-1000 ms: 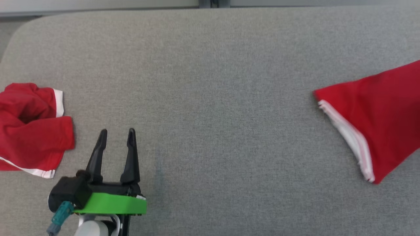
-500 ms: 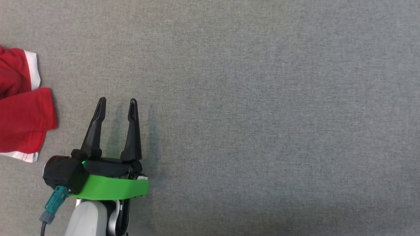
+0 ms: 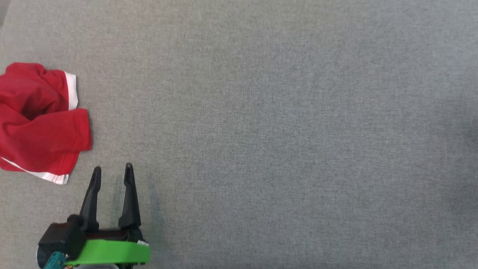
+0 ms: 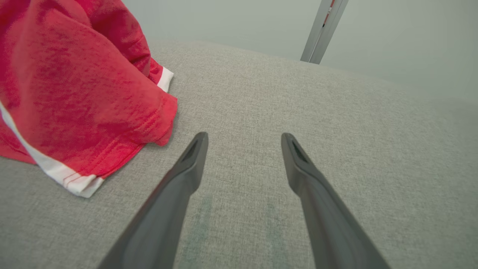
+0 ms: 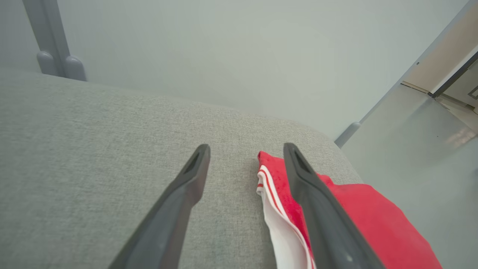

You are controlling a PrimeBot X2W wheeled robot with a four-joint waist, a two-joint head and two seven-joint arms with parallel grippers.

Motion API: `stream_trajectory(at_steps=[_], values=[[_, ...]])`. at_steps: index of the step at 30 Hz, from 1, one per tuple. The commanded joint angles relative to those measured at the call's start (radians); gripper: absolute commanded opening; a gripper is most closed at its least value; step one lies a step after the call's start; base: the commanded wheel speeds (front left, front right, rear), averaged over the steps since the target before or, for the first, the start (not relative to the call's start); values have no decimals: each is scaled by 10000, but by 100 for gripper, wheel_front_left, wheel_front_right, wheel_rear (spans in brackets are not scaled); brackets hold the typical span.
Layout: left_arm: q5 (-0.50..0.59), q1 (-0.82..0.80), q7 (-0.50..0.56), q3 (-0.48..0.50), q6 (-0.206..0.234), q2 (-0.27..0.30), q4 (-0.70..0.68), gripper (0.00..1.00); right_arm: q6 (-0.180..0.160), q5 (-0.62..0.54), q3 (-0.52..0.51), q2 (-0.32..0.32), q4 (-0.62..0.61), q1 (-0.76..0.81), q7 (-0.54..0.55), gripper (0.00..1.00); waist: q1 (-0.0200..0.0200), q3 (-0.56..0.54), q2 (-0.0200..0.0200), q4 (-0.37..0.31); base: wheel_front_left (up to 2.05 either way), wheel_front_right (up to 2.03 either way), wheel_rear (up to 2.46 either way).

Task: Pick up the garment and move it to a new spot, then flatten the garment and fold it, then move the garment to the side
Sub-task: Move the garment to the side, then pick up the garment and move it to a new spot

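— Checking the right hand [image 5: 246,147]: state?
— Fingers spread wide, gripping nothing. The folded red garment [image 5: 373,213] lies on the counter [image 5: 93,149], beneath and beside one finger.
— Left hand [image 3: 112,167]?
— Wide apart, empty. A crumpled red garment [image 3: 41,123] lies just left of its fingertips.

Nothing readable is showing: no text, label, brand, number or sign. A small red mark is sitting on the grey metal post [image 4: 317,41] beyond the bench's far edge, too blurred to read. The red garment [image 3: 41,127] at the bench's left edge is showing plain white stripes only.
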Motion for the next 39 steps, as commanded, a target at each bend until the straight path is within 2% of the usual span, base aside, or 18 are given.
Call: stream_trajectory(at_steps=[1,5,7,10,12,17,21,33,39], values=[[-94,392,-1,137,42,29,85,100,-15,236,185,426,-297,854,-353,100,-2,-2489,-1,-1248,0,0,0],[-77,1110,-1,298,28,33,251,100,-17,69,1227,1561,-1559,2974,-1384,100,-2,-3432,-1,-1459,0,0,0],[-24,1373,-3,358,5,29,324,100,-17,209,1555,2193,-1958,3826,-1568,100,-2,-3736,-1,-1511,0,0,0],[3,1666,-3,398,-26,29,531,100,-14,38,1998,2739,-2514,4696,-1664,100,-2,-4061,-1,-1532,0,0,0],[119,1793,-3,379,-61,31,775,100,-14,99,2095,3198,-2947,5307,-1650,100,-2,-4263,-1,-1531,0,0,0],[256,1850,-3,373,-114,29,1298,100,-12,-5,1918,3833,-3450,6474,-1649,100,-2,-4716,-1,-1359,0,0,0],[166,1833,-1,430,-155,29,1427,100,-12,-49,2076,4067,-3457,6959,-1651,100,-2,-4862,-1,-1403,0,0,0],[331,1564,-1,380,-183,29,1354,100,-12,268,2111,4152,-3697,6961,-1651,100,-2,-4800,-1,-1551,0,0,0],[394,1499,-3,322,-186,29,1292,100,-12,341,2159,4157,-3750,7050,-1653,100,-2,-4762,-1,-1174,0,0,0]])
